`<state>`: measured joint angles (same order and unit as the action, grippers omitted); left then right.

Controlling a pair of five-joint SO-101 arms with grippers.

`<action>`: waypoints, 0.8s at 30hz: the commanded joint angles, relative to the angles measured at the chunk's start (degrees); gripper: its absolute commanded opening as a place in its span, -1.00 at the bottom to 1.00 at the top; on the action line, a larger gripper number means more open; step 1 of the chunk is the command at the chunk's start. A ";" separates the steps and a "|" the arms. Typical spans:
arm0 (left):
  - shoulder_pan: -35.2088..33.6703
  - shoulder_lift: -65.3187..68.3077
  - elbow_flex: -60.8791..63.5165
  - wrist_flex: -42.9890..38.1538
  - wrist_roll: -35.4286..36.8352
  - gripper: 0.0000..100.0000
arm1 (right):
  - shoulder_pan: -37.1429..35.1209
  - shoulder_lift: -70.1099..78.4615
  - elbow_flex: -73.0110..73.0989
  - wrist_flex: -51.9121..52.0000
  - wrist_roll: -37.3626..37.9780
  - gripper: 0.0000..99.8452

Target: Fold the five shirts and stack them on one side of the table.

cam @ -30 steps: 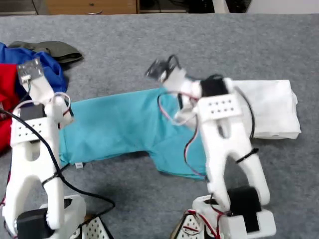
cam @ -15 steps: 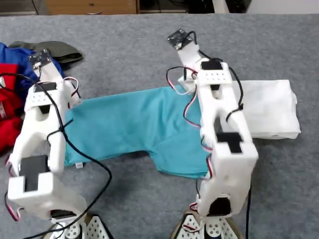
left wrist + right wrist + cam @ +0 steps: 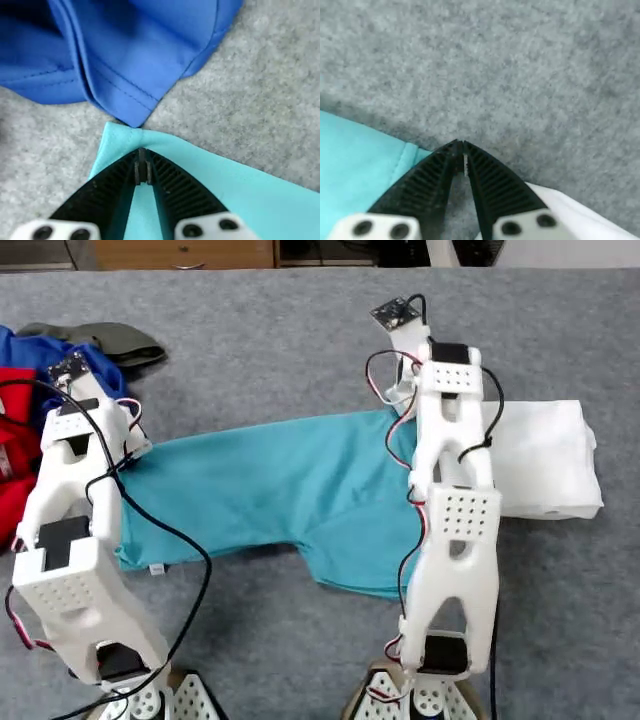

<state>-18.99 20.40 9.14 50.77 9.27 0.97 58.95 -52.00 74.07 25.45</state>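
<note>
The teal shirt (image 3: 270,490) lies spread across mid-table. The left gripper (image 3: 142,170) pinches its far-left corner, just beside the blue shirt (image 3: 125,45). The right gripper (image 3: 460,150), tips pressed together, hangs over the table (image 3: 250,360) just off the far-right edge, near the folded white shirt (image 3: 545,455). Broad grey surface runs along the far edge.
</note>
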 commanded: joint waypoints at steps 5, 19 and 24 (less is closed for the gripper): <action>-1.05 -5.14 -2.73 -0.26 -0.26 -0.96 | 0.04 0.75 -12.00 5.71 -3.52 -0.99; -0.35 -21.76 8.70 -4.22 -0.44 -0.96 | -1.54 1.10 -25.19 16.26 -7.56 -1.00; -1.85 -17.01 12.84 -9.58 -0.53 -0.96 | -4.00 1.27 -25.89 17.76 -7.82 -1.00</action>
<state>-19.78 2.20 21.36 44.35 9.19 -1.23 60.53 -75.47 91.30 18.24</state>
